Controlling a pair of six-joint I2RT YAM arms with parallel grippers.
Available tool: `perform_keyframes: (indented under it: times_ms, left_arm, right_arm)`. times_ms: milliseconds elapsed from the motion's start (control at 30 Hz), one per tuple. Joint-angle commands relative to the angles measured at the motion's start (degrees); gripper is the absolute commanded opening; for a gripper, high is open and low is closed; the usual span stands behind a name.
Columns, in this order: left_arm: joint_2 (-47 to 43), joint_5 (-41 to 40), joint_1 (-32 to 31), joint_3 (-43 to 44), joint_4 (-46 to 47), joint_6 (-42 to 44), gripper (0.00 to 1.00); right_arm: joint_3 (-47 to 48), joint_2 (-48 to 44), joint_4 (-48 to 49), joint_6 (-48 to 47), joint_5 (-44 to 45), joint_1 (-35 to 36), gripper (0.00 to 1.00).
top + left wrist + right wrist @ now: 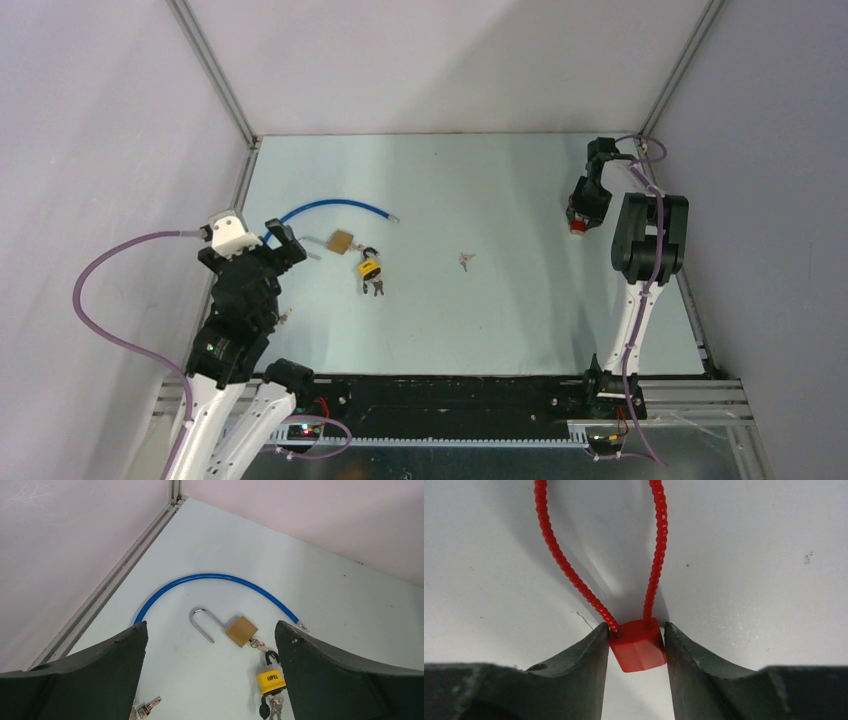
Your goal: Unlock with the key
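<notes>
A brass padlock with its steel shackle swung open lies on the table, also in the top view; a small key sticks out of its base. Next to it is a yellow padlock with a black shackle and a bunch of keys hanging from its underside. My left gripper is open and empty, above and just left of both padlocks. My right gripper is closing on the red body of a cable lock at the far right.
A blue cable curves behind the padlocks. A loose key lies mid-table. Another small key lies by my left finger. The red lock's ribbed cable loops away from my right gripper. Enclosure walls stand close on both sides.
</notes>
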Motion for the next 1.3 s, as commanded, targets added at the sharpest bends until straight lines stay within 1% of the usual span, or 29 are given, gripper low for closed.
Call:
perform_keyframes:
  times_ms: [0, 100, 133, 167, 200, 233, 300, 333, 400, 533, 633, 667, 767, 800, 867, 1000, 1100, 1267]
  left_arm:
    - [-1.3, 0.3, -0.3, -0.8, 2.2, 1.3, 1.00]
    - [-1.2, 1.1, -0.3, -1.0, 2.3, 1.5, 1.00]
    - [-1.2, 1.2, -0.2, -1.0, 2.3, 1.6, 1.00]
    - [-1.2, 1.5, -0.3, -1.2, 2.4, 1.6, 1.00]
    - [-1.3, 1.7, -0.3, -1.2, 2.4, 1.6, 1.00]
    - [-1.4, 2.0, -0.2, -1.3, 2.4, 1.6, 1.00]
    - [-1.5, 2.4, -0.3, -1.4, 2.5, 1.6, 1.00]
    - [-1.5, 2.5, -0.3, -1.5, 2.6, 1.6, 1.00]
    - [-1.4, 2.8, -0.2, -1.6, 2.6, 1.5, 1.00]
    - [-1.2, 3.2, -0.2, -1.6, 2.5, 1.3, 1.00]
    - [-0.9, 3.4, -0.2, -1.7, 2.6, 0.8, 1.00]
    - [-0.7, 3.5, -0.2, -1.8, 2.5, 0.8, 1.00]
    - [-0.4, 4.5, -0.2, -1.8, 2.5, 0.1, 1.00]
    - [-0.3, 4.7, -0.2, -1.8, 2.5, 0.0, 1.00]
    - [0.0, 5.1, -0.2, -1.7, 2.4, -0.5, 1.00]
    - [-0.2, 6.8, -0.2, -1.7, 2.3, -0.8, 1.00]
    - [-0.3, 8.8, -0.2, -1.6, 2.4, -1.0, 1.00]
    - [0.2, 9.7, -0.2, -1.6, 2.4, -1.3, 1.00]
  right_arm:
    - [-1.3, 0.6, -0.4, -2.3, -0.5, 1.2, 0.42]
    - [-3.5, -1.8, 0.7, -2.9, 0.3, 2.7, 0.33]
    - [-4.9, -3.7, 1.7, -3.0, 1.0, 3.7, 0.29]
    - [-5.7, -4.7, 2.1, -3.0, 1.4, 4.0, 0.26]
    - [-7.3, -6.9, 3.0, -2.9, 2.3, 5.3, 0.21]
    - [-8.1, -8.0, 3.4, -2.9, 2.7, 6.2, 0.18]
    - [-10.3, -11.4, 4.3, -2.4, 4.9, 8.2, 0.02]
    - [-11.5, -13.5, 4.5, -2.2, 5.7, 9.6, 0.00]
    - [-13.1, -16.6, 4.4, -2.0, 7.7, 12.1, 0.00]
    - [-15.9, -22.8, 4.2, -1.5, 9.8, 19.3, 0.00]
    - [-17.3, -26.5, 4.0, 0.0, 9.2, 26.9, 0.00]
    - [-17.3, -26.9, 4.0, 0.4, 9.0, 28.6, 0.00]
    - [-17.4, -27.2, 4.0, 2.9, 9.0, 37.5, 0.00]
    - [-17.4, -27.0, 4.2, 3.6, 8.5, 39.1, 0.00]
    - [-17.3, -25.5, 5.2, 6.1, 7.1, 45.0, 0.00]
    - [-16.1, -20.5, 6.0, 11.1, 6.2, 51.7, 0.00]
    - [-13.4, -16.4, 5.0, 13.5, 7.8, 54.7, 0.00]
    - [-9.0, -9.3, 4.2, 15.1, 7.2, 58.0, 0.00]
